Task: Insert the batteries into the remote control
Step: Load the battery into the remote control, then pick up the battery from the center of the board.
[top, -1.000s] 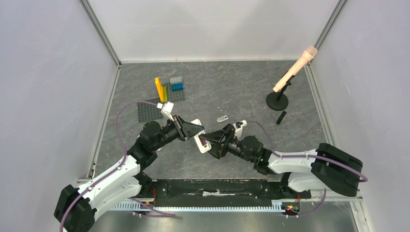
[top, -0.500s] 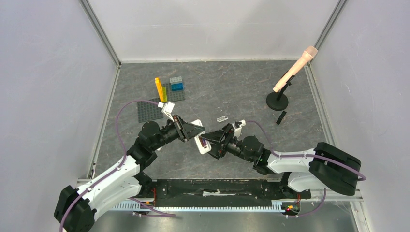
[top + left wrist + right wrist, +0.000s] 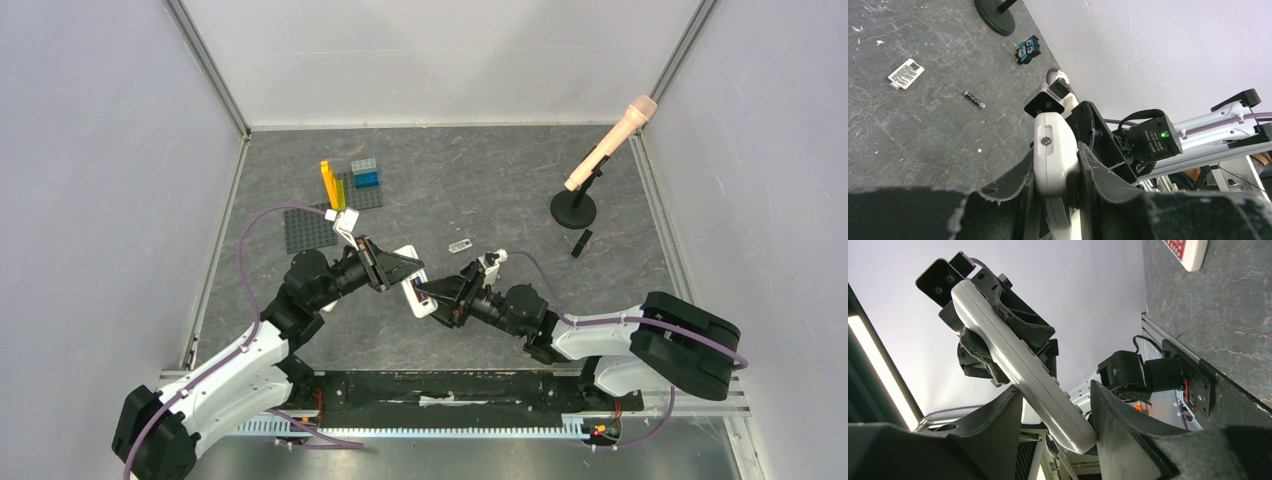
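I count one remote control (image 3: 1050,145), held off the table (image 3: 480,180) a little to the 7 o'clock side of its centre. The left gripper (image 3: 1056,167) is partly closed, with both fingers pressed flat on the remote's sides, so it has a firm hold. The right gripper (image 3: 1055,387) comes in from 3 o'clock, its two fingers on either side of the remote's other end. One finger touches that end, but I can't tell whether the pair is actually pinching it.

I can see one battery (image 3: 973,99) on the table, a slim dark cell with a pale tip. It lies loose on the slate at about 3 o'clock from the remote, beneath the right gripper. One white ribbed battery cover (image 3: 906,74) sits just past it, near but not touching.

Elsewhere I count:
- One microphone (image 3: 610,145), leaning on one round stand base (image 3: 574,210) at 2 o'clock.
- One small black owl-faced block (image 3: 1027,49), just on the near side of that base.
- Two grey brick plates (image 3: 320,225) at 10 o'clock. They carry one upright yellow brick (image 3: 329,185), one blue brick (image 3: 367,180) and one clear brick (image 3: 364,165).

Metal rails run along the left and right table edges, and walls stand close behind them. The brick plates sit close to the left rail and the stand close to the right one. The widest bare slate is towards 12 o'clock, between the plates and the stand. There is a narrower strip at 6 o'clock, in front of the arm bases.
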You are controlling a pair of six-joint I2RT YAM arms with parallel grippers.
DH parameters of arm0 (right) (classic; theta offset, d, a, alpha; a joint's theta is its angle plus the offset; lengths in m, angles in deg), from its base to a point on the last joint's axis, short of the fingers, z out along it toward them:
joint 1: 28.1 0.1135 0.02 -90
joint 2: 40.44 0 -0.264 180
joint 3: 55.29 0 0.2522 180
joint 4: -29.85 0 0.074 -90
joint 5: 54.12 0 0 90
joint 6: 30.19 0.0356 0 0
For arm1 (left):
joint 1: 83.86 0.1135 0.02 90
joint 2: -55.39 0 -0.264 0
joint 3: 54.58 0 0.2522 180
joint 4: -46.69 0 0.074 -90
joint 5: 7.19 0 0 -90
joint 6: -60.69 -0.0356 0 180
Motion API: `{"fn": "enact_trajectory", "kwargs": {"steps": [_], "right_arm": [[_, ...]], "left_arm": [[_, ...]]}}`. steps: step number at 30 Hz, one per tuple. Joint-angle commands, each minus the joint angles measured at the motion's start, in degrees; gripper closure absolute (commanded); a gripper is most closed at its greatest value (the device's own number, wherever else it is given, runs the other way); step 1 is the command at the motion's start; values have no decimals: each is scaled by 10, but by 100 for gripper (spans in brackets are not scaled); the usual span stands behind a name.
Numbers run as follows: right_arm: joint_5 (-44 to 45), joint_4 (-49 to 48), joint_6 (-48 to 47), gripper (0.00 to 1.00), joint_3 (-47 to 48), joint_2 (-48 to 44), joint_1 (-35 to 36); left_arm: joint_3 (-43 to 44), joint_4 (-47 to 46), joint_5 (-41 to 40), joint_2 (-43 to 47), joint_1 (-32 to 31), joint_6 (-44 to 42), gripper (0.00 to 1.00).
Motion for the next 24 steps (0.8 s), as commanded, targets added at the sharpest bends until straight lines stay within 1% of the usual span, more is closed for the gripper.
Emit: {"fn": "enact_trajectory", "kwargs": {"steps": [1,6,7,10,11,13,15,17,18,20,21,22,23,24], "right_arm": [[15,-64,24,44,10,-1,-2],[-7,-57,-3,11,16,-7,-2],[-8,-55,-12,3,12,-10,-2],[-10,-35,-39,2,-14,-32,-4],[-5,-10,-51,2,-22,-49,-4],[9,98,-102,2,-31,-95,-4],[64,236,-176,2,-26,-153,-4],[147,378,-242,2,-14,-211,-4],[202,445,-275,2,-8,-240,-4],[308,542,-348,2,8,-278,-6],[360,572,-386,2,14,-292,-8],[391,597,-429,2,18,-304,-12],[412,603,-474,2,21,-312,-19],[421,601,-541,2,23,-319,-27]], "left_arm": [[18,15,24,7,-8,-15,98],[19,42,-5,13,-8,-24,98],[18,45,-12,15,-8,-25,98],[18,66,-34,26,-8,-32,98],[20,79,-42,31,-8,-36,98],[26,109,-68,42,-8,-43,98],[31,137,-94,61,-7,-48,98],[32,164,-120,78,-7,-52,98],[31,170,-128,87,-6,-53,98],[24,173,-136,100,-6,-51,98],[22,172,-137,102,-6,-50,98],[20,172,-136,104,-5,-48,98],[19,173,-135,105,-6,-48,98],[18,174,-133,105,-5,-47,98]]}}
